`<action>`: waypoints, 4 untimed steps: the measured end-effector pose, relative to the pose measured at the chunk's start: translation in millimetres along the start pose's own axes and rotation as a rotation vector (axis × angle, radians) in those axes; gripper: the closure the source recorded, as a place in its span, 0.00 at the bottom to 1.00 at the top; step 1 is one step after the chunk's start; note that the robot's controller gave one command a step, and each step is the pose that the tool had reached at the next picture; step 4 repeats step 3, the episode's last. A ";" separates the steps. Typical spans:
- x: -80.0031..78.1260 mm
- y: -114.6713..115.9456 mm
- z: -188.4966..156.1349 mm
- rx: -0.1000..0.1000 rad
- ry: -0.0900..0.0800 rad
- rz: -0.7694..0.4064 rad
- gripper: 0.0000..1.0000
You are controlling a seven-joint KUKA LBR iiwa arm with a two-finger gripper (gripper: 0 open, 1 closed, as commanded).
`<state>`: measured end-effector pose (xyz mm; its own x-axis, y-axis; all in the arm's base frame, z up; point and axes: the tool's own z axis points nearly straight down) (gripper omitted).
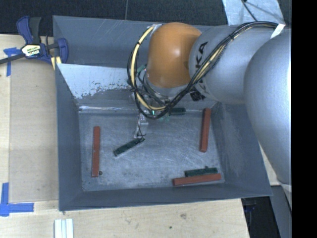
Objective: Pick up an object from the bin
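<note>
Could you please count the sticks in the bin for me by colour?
Reddish-brown sticks: 3
Dark green sticks: 2, plus a dark piece half hidden under the arm, perhaps a third
Total: 5 for certain

Seemingly bare floor (161, 168) among scattered sticks (95, 151)

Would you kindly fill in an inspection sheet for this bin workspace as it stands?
Surface: bin floor, grey, scratched.
Job's things: dark green stick, tilted, mid-floor.
Clutter: left brown stick; right brown stick; second green stick beside third brown stick by the near wall.
Pincer: pincer over the dark green stick's upper end; contact unclear.
Cables: cables looped round the orange wrist cover.
Surroundings: arm overhangs the bin's right side.
</note>
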<state>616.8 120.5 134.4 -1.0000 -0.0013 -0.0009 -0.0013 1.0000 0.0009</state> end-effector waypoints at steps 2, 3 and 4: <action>46.8 -2.7 60.4 -0.001 -0.003 0.005 1.00; 62.8 12.1 -81.1 -0.001 -0.010 -0.191 1.00; 62.8 12.1 -81.1 -0.001 -0.010 -0.191 1.00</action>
